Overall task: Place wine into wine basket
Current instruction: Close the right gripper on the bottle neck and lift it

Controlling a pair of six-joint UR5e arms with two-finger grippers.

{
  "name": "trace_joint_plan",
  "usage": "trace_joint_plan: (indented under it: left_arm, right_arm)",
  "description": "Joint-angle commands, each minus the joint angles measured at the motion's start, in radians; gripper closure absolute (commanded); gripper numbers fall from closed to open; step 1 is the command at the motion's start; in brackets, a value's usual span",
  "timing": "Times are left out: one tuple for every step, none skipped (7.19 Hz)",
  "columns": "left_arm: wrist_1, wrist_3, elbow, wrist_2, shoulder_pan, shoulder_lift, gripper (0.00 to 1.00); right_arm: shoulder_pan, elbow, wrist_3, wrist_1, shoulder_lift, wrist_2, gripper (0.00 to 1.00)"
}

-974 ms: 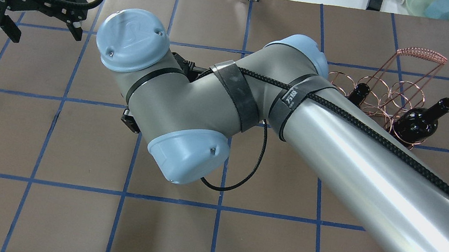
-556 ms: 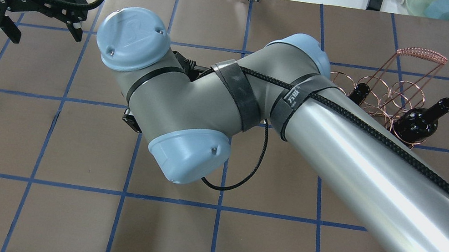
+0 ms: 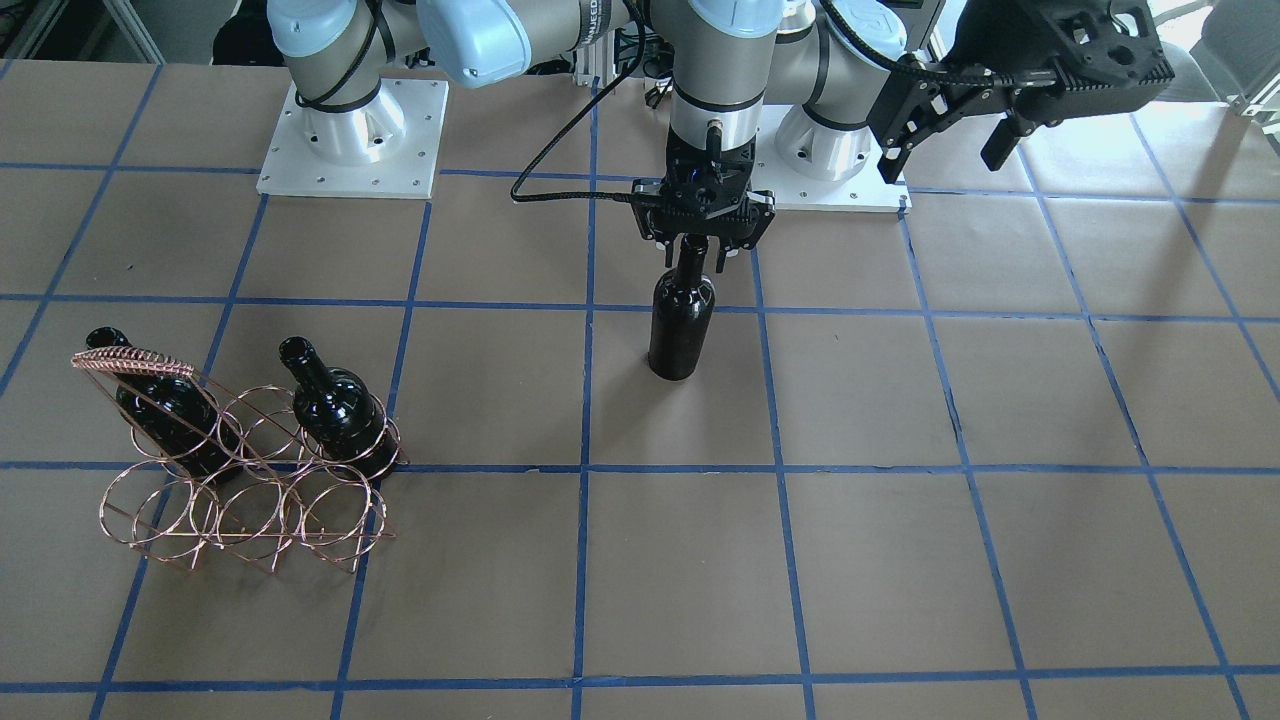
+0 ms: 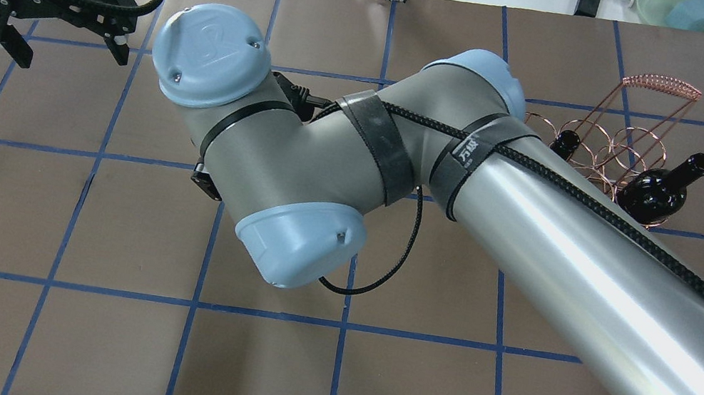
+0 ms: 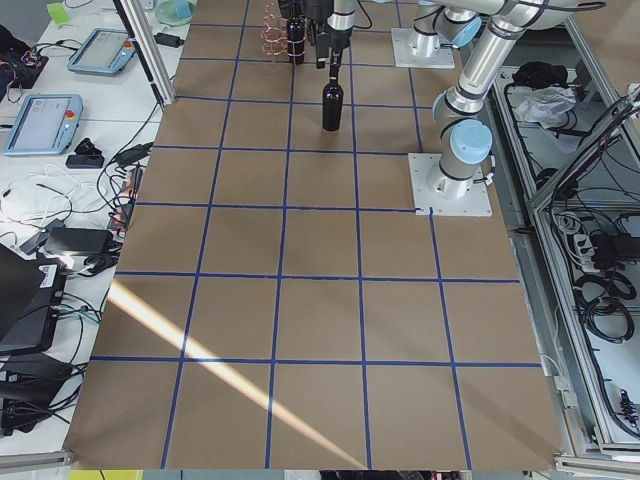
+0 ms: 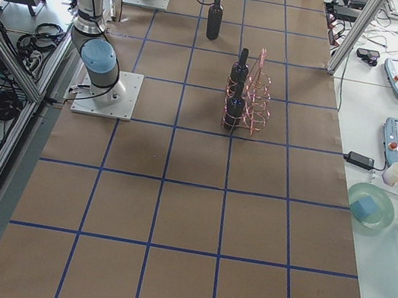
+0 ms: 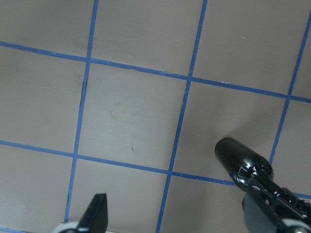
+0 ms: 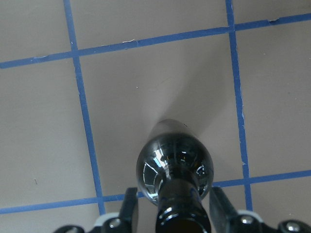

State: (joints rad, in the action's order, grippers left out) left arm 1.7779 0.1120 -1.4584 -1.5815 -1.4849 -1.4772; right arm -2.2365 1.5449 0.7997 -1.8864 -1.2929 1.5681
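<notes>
A glossy black wine bottle stands upright on the brown table, about mid-table near the robot's base. My right gripper points down over it, its fingers either side of the neck with small gaps, so it is open. The bottle shows at the bottom centre of the right wrist view. The copper wire basket stands far off on the robot's right, with two bottles in its robot-side row. In the overhead view my right arm hides the gripper and the bottle. My left gripper hangs open and empty.
The basket and its two bottles show at the overhead view's back right. The row of the basket away from the robot holds nothing. Cables and a green bowl lie beyond the table's far edge. The left wrist view shows the standing bottle.
My right arm's elbow and wrist have shifted slightly to the right in the overhead view. The left arm, the basket and its two bottles have not moved.
</notes>
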Motion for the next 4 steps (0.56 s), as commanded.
trace_joint_plan:
  left_arm:
    - [0.0,0.0,0.0,0.0,0.0,0.0,0.0]
    - [0.0,0.0,0.0,0.0,0.0,0.0,0.0]
    - [0.0,0.0,0.0,0.0,0.0,0.0,0.0]
    - [0.0,0.0,0.0,0.0,0.0,0.0,0.0]
  right_arm:
    - [0.0,0.001,0.001,0.001,-0.002,0.003,0.49]
    - [0.0,0.001,0.001,0.01,0.0,0.003,0.65]
    - [0.0,0.001,0.001,0.003,0.0,0.001,0.72]
    - [0.001,0.001,0.0,0.004,0.0,0.004,0.78]
